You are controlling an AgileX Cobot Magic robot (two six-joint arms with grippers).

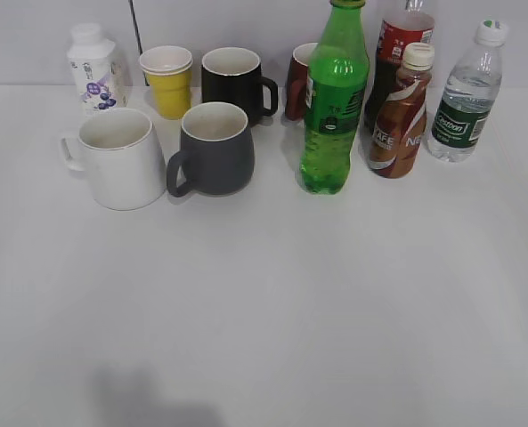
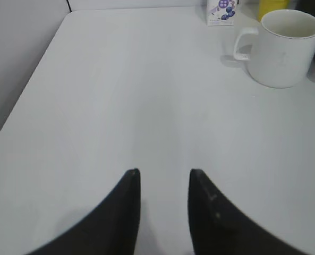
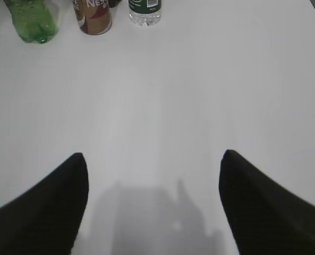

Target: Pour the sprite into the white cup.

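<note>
Grey mug (image 1: 214, 148) between white cup (image 1: 118, 157) and upright sprite (image 1: 333, 102).

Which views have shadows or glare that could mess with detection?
Exterior view: soft dark shadow on the table at the bottom edge, bright highlight on the sprite bottle. Right wrist view: arm shadow between the end effector fingers. Left wrist view: even light, faint shadow beside the white mug.
</note>
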